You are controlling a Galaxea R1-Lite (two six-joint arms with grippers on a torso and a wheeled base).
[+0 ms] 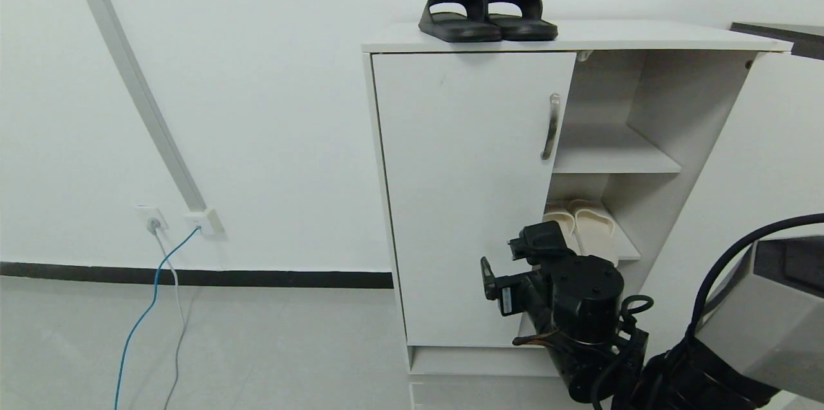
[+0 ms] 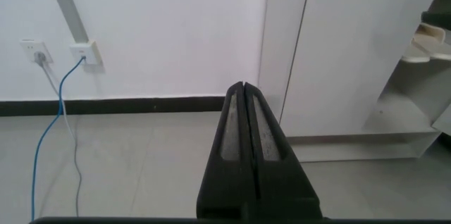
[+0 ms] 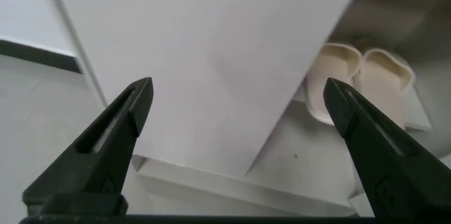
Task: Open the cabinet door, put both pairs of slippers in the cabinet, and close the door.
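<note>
A pair of black slippers point(image 1: 488, 13) sits on top of the white cabinet point(image 1: 463, 204). The cabinet's left door is shut, with its metal handle point(image 1: 550, 127) at the inner edge; its right door point(image 1: 753, 165) is swung open. A cream pair of slippers point(image 1: 589, 226) point(image 3: 363, 76) rests on the lower shelf inside. My right gripper point(image 1: 515, 262) point(image 3: 238, 86) hangs open low in front of the shut door's edge, short of the cream pair, holding nothing. My left gripper point(image 2: 244, 94) is shut on nothing, low above the floor, left of the cabinet point(image 2: 338, 55).
An upper shelf point(image 1: 611, 152) inside the cabinet is bare. Wall sockets point(image 1: 203, 220) with a blue cable point(image 1: 148, 307) and a grey cable are at the left, above a black skirting line. Open tiled floor point(image 1: 225, 345) lies left of the cabinet.
</note>
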